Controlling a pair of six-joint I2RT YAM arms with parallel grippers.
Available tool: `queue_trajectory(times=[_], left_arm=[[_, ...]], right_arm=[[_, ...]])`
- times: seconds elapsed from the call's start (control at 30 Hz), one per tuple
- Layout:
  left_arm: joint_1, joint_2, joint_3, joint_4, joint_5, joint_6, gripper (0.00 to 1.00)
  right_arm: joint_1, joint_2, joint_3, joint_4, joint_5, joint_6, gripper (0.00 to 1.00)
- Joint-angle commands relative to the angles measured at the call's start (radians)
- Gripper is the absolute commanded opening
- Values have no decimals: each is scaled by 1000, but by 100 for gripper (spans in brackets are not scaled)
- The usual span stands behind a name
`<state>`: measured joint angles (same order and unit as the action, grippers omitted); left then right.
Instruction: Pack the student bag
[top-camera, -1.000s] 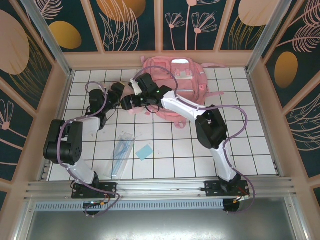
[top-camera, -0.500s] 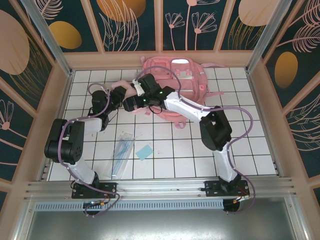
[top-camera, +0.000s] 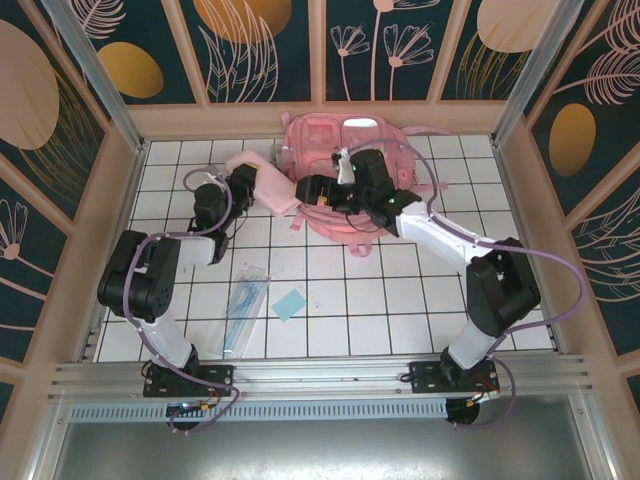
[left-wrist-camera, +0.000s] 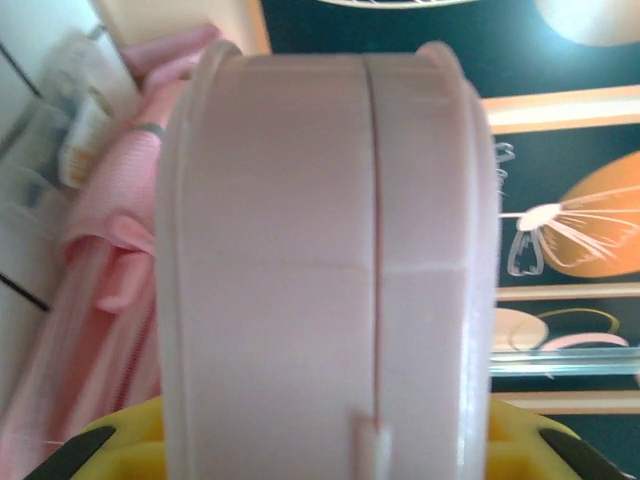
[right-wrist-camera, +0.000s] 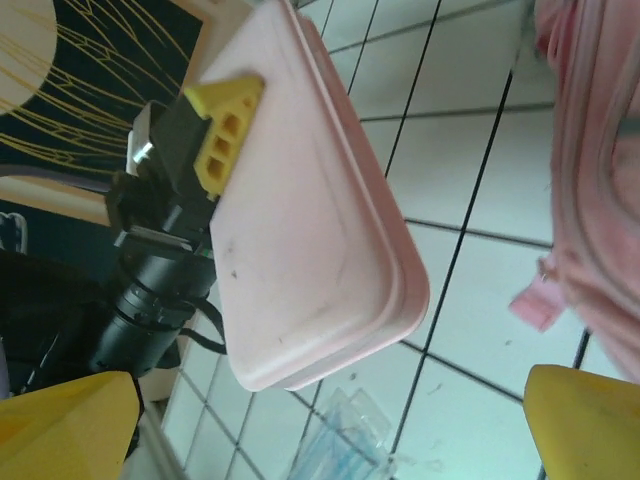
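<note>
Left hand (top-camera: 242, 186): partly closed, yellow fingers (right-wrist-camera: 228, 125) clamped on a flat pink rectangular plastic case (top-camera: 268, 187).

Large soft pink backpack (top-camera: 305, 140): lies at the far middle of the white tiled counter (top-camera: 330, 310), just right of the case.

Right hand (top-camera: 306, 190): spread wide, holding nothing, above the backpack's left edge beside the case.

A flat pink case (top-camera: 264, 186) with rounded corners is raised above the far left part of the white tiled table (top-camera: 400, 310), while toward the near left edge a clear plastic packet (top-camera: 243, 300) with blue contents lies just beside a small pale-blue square (top-camera: 289, 304), not touching it.
</note>
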<state>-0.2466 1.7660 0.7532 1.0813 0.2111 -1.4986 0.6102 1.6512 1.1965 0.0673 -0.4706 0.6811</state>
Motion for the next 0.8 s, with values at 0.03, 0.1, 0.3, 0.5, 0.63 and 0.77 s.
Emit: queue_trajectory(times=[0.03,0.1,0.3,0.5,0.63,0.77], left_arm=[[-64,26,6,245,-87,-86,13],[-86,30,-1,271,-96,-100,13],[-139,17,-27,264,-120,-101,14],[-154,11,-26,244,-124,-100,17],[-156,13,-2,215,-97,-89,54],[-157,-21,12,83,-55,-16,81]], right_arm=[[27,-4,-116,392,-16,326,99],[35,16,-124,445,-12,355,99],[34,41,-152,582,5,398,86],[28,32,-190,612,24,409,32],[11,15,-209,618,13,402,10],[-49,-57,-260,574,12,360,12]])
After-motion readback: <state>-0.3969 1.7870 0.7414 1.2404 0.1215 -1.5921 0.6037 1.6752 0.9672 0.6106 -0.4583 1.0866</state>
